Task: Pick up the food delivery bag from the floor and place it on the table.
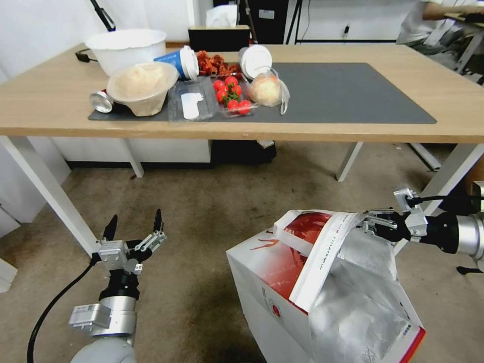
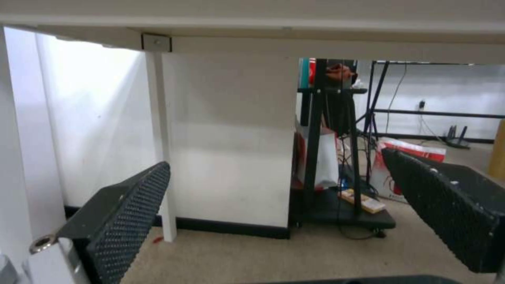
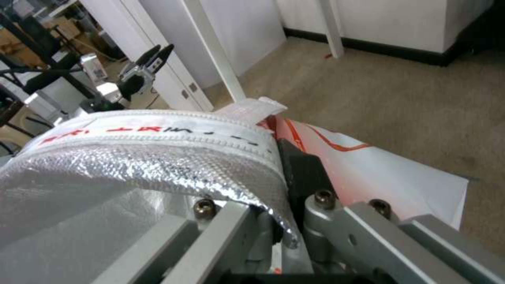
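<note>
A white bowl (image 1: 126, 48), cherry tomatoes (image 1: 231, 94) and perhaps a bagged bun (image 1: 267, 89) sit together.

Bright, even indoor light; wrist views soft (foil glares slightly).

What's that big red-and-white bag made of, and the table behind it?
The food delivery bag, pinched at its rim by the right gripper, looks like smooth coated fabric outside with crinkly silver foil lining. The table looks like matte light wood or laminate, on white legs, probably painted metal.

Table (image 1: 353, 132) right half bare mat (image 1: 353, 96); left half crowded with food containers (image 1: 191, 96); white legs (image 1: 45, 186) flank floor.
</note>
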### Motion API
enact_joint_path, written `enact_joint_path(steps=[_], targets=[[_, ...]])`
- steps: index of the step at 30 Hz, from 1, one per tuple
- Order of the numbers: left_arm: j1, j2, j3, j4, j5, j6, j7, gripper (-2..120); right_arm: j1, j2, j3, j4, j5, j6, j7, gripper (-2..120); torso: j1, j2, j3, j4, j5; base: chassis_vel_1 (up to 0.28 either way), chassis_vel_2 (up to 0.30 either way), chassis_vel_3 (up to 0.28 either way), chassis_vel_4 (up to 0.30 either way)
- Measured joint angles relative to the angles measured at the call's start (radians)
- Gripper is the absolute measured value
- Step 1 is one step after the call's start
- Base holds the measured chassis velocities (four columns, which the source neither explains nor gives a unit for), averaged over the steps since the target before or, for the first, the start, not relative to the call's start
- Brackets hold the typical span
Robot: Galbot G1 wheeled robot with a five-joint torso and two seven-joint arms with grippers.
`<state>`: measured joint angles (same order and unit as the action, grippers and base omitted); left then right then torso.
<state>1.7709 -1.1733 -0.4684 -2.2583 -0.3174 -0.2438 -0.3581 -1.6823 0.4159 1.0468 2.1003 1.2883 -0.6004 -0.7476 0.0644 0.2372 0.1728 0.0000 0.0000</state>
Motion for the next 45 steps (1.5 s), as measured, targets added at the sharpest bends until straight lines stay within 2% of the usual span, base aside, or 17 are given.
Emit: enact_joint_path(steps=[13, 45], targets=[[-0.006, -0.006, 0.029, 0.006, 0.029, -0.007, -0.009, 100, 0.0, -0.003, 0.004, 0.0, -0.007, 0.005, -0.004, 0, 0.015, 0.056, 0.041, 0.0, 0.0, 0.0, 0.0, 0.0, 0.0], [0.0, 0.006, 0.011, -0.007, 0.039, -0.032, -0.005, 100, 0.002, 0.002, 0.002, 0.006, -0.038, 0.019, -0.014, 0, 0.057, 0.184, 0.128, 0.0, -0.0001, 0.0, 0.0, 0.0, 0.0]])
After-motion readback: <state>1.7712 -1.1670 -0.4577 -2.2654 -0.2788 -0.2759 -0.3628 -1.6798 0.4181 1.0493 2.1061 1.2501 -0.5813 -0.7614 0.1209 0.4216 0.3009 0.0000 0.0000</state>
